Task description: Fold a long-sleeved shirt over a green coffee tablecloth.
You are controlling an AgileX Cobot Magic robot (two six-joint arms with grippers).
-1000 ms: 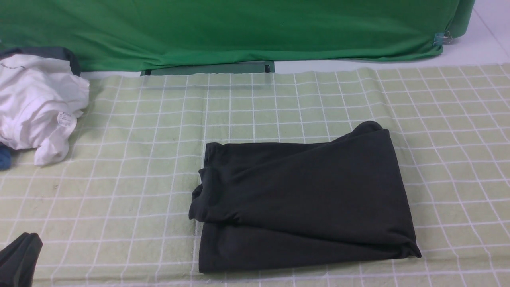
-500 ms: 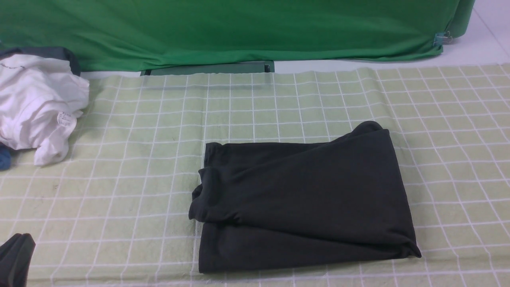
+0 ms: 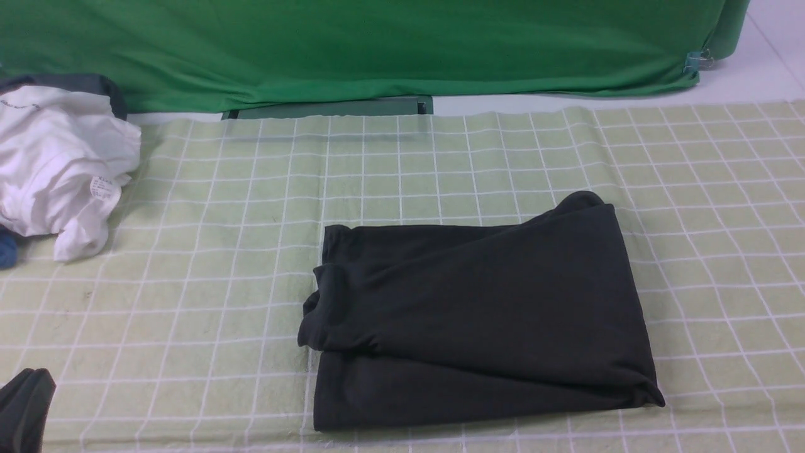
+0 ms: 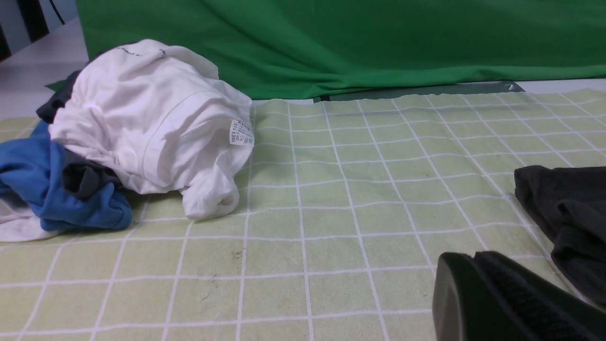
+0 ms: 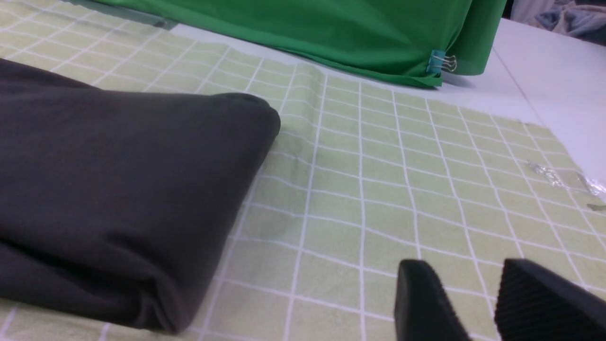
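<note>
The long-sleeved shirt [image 3: 478,314] is dark charcoal and lies folded into a flat rectangle on the green coffee tablecloth [image 3: 220,251], a pale green cloth with a white grid. No print shows on it. My left gripper [image 3: 25,409] is raised at the front left corner, well apart from the shirt. In the left wrist view that gripper [image 4: 473,258] is shut with nothing in it, and the shirt's edge [image 4: 568,213] lies beside it. My right gripper [image 5: 466,265] is open and empty over bare tablecloth [image 5: 378,189], beside the shirt's folded corner [image 5: 109,180]. It is outside the front view.
A crumpled white garment [image 3: 56,163] with a label lies at the far left on a blue one [image 4: 33,189]. A plain bright green sheet [image 3: 377,44] hangs along the back, held by a clip [image 3: 695,61]. Bare white tabletop [image 3: 755,82] shows at the back right.
My left gripper has slid a little further toward the front left corner of the view, then stopped. The shirt has not moved.
</note>
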